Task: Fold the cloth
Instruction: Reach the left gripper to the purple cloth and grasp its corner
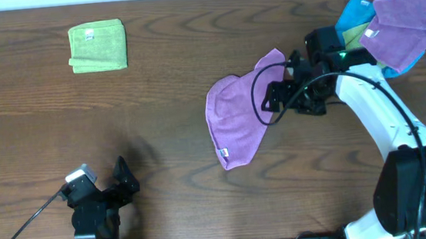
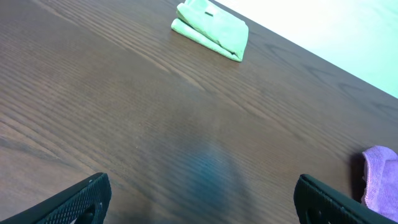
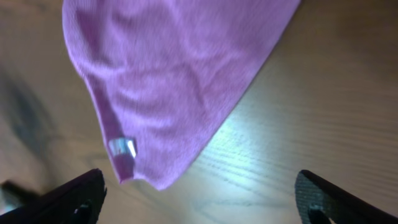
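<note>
The cloth (image 1: 235, 111), pinkish-purple and soft, lies loosely spread in the middle of the table, with one corner pointing up right. It fills the top of the right wrist view (image 3: 168, 81), where a small pale tag shows near its lower corner. My right gripper (image 1: 273, 99) hovers at the cloth's right edge. It is open and empty (image 3: 199, 199), with the cloth's lower corner and bare table showing between its fingers. My left gripper (image 1: 122, 181) rests near the front left, far from the cloth. It is open and empty (image 2: 199, 202). The cloth's edge shows at the right of the left wrist view (image 2: 380, 177).
A lime-green folded cloth (image 1: 97, 46) lies at the back left and shows in the left wrist view (image 2: 211, 28). A pile of cloths at the back right has a violet one (image 1: 404, 25) on top of blue (image 1: 354, 13) and green ones.
</note>
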You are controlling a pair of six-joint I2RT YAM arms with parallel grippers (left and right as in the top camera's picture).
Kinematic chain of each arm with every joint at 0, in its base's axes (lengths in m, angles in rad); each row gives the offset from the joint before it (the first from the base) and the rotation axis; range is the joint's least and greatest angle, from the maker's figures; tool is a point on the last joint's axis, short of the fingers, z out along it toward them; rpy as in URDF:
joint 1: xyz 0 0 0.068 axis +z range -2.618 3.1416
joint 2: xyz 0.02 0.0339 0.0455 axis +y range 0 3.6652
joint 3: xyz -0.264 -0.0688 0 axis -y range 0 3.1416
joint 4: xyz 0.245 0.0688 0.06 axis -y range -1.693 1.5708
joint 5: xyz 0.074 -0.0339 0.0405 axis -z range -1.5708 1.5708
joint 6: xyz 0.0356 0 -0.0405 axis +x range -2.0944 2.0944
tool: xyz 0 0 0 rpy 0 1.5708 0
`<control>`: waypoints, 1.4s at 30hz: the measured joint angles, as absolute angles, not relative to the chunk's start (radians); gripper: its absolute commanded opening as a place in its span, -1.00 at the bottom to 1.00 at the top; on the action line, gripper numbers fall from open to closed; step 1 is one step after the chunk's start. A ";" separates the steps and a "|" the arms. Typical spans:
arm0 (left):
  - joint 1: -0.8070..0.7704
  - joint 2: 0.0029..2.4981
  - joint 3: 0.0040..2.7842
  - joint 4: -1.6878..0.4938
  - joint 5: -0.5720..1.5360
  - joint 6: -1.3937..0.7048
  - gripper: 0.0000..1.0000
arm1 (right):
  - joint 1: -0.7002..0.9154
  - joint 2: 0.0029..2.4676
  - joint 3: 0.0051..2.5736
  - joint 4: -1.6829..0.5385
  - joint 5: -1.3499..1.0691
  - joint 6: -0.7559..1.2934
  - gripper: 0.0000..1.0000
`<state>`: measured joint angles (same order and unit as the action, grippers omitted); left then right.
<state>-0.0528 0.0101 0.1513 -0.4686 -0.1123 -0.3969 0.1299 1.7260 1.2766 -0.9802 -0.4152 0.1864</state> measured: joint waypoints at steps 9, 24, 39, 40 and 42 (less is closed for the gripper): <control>-0.053 0.010 0.151 -0.468 -0.112 -0.397 0.91 | 0.086 1.728 1.029 -0.756 -0.733 0.170 0.95; -0.053 0.143 0.214 -0.530 0.291 -0.505 0.91 | 0.078 1.681 0.990 -0.687 -0.718 0.145 0.99; -0.248 1.132 0.922 -0.728 0.545 -0.312 0.91 | 0.133 1.679 0.979 -0.679 -0.631 0.162 0.98; -0.260 1.203 0.962 -0.741 0.543 -0.300 0.90 | 0.133 1.679 0.979 -0.677 -0.630 0.169 0.99; -0.271 1.306 1.002 -0.743 0.537 -0.281 0.90 | 0.134 1.678 0.979 -0.673 -0.628 0.179 0.98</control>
